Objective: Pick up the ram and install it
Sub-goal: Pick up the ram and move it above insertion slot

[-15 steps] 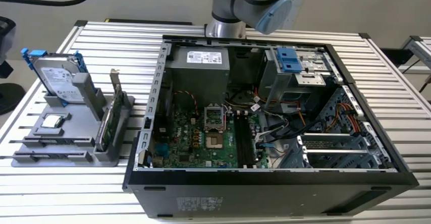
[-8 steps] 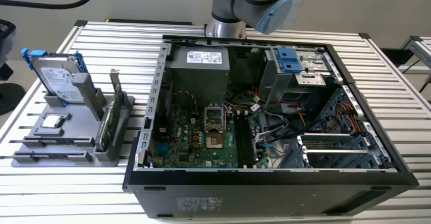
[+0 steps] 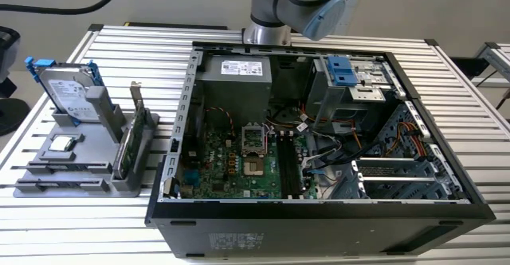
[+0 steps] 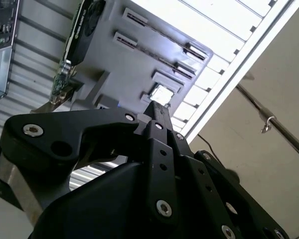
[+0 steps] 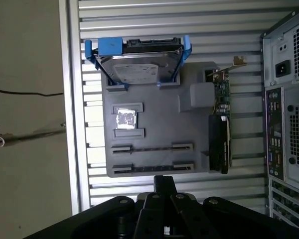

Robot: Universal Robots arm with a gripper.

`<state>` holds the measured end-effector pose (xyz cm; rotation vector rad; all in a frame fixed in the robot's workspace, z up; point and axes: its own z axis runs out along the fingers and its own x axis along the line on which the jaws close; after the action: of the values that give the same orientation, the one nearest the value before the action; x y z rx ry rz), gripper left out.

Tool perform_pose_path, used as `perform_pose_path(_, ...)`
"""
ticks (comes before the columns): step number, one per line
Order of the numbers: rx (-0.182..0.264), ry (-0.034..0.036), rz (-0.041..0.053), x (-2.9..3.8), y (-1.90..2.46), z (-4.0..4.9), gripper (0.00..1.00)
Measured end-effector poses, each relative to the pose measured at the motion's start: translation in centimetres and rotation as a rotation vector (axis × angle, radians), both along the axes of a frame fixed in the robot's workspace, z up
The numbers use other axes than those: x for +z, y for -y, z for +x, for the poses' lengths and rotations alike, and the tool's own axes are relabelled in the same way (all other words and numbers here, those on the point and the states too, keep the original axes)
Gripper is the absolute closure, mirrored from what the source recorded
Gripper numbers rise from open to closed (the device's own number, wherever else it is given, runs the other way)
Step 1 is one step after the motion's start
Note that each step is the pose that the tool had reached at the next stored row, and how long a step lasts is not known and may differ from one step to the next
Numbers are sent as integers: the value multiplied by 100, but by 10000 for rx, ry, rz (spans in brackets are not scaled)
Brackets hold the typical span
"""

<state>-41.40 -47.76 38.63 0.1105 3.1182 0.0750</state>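
While the gripper (image 5: pixel 164 179) hangs closed and empty, the ram (image 5: pixel 152 148) seems unpicked in the tray (image 3: pixel 83 157) at the case's (image 3: pixel 319 211) nine o'clock. Pickup and installing remain

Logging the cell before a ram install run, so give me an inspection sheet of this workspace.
Surface: slatted metal table, carrying grey tray and open computer case.
Job's things: ram and a second stick stand in tray slots, untouched.
Clutter: hard drive, expansion card, processor chip on tray.
Pincer: shut, empty, above the tray.
Cables: wires inside case; black cable beyond table.
Surroundings: second table at the exterior view's right.
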Motion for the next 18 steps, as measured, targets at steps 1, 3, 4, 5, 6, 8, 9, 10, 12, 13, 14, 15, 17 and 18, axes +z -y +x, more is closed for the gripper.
perform_pose_path(1, 0, 0, -1, -3, 2, 0, 100)
perform_pose_path(3, 0, 0, 0, -9, 5, 0, 100)
perform_pose_path(4, 0, 0, 0, -12, 7, 0, 100)
perform_pose_path(5, 0, 0, 0, -16, 8, 0, 100)
perform_pose_path(6, 0, 0, -1, -18, 10, -1, 100)
perform_pose_path(8, 0, 0, 0, -25, 12, -1, 100)
perform_pose_path(9, 0, 1, 0, -28, 14, -1, 100)
perform_pose_path(10, 0, 0, 0, -31, 15, -1, 100)
perform_pose_path(12, 0, 0, 0, -36, 17, -2, 100)
perform_pose_path(13, 0, 0, 0, -39, 18, -2, 100)
perform_pose_path(14, 0, 0, 0, -42, 19, -2, 100)
perform_pose_path(15, 0, 0, 0, -45, 20, -3, 100)
perform_pose_path(17, 0, 0, 0, -50, 21, -3, 100)
perform_pose_path(18, 0, 0, 0, -53, 22, -3, 100)
